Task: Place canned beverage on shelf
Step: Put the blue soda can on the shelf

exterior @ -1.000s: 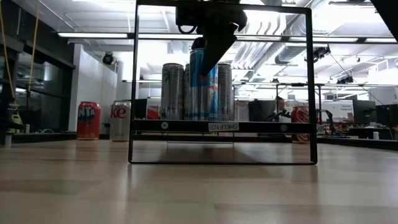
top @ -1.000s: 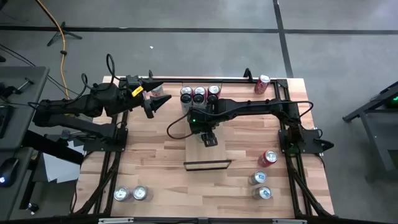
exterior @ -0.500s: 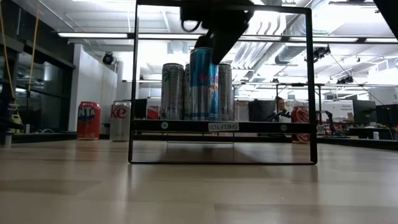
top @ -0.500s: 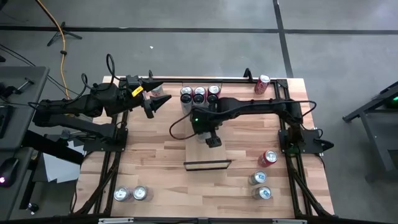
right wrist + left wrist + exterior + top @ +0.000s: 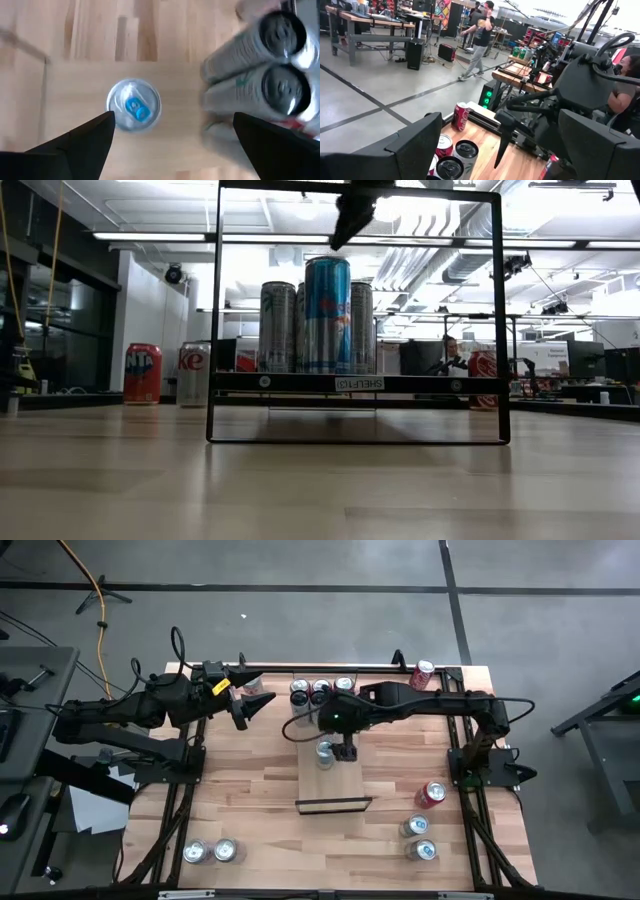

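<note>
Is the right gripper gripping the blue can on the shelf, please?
No, the right gripper hangs open above the blue can, fingers apart.

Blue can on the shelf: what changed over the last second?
The right end effector let go of the blue can, opened and lifted clear above it. The can stands upright on the shelf, free. The left end effector stayed parked, open, at the table's far left; the other cans did not move.
</note>
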`<act>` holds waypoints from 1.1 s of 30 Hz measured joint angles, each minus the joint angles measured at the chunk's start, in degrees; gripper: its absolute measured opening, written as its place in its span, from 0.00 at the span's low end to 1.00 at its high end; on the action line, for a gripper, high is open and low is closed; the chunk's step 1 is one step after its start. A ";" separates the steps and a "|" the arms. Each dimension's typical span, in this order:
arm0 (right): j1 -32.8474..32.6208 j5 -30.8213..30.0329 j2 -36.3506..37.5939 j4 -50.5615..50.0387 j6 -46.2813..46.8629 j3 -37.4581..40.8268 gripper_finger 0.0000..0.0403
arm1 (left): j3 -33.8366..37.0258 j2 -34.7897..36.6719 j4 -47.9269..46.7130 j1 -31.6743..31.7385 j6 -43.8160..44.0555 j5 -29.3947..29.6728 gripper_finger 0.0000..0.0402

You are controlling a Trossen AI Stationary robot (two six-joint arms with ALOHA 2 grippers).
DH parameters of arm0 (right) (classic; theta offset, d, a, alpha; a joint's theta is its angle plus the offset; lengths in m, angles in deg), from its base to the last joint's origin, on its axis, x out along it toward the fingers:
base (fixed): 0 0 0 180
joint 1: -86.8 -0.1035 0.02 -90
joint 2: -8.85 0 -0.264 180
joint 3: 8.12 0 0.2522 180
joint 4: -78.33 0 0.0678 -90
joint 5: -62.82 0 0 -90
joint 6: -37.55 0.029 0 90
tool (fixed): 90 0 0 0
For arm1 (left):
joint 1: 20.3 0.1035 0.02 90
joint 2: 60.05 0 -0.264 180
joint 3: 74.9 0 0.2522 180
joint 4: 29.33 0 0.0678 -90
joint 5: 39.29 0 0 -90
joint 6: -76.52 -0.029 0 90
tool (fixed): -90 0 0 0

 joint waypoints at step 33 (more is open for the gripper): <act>-4.60 1.37 -4.41 0.85 73.04 0.04 0.97 | 0.02 1.22 -7.72 0.02 -5.71 0.02 0.88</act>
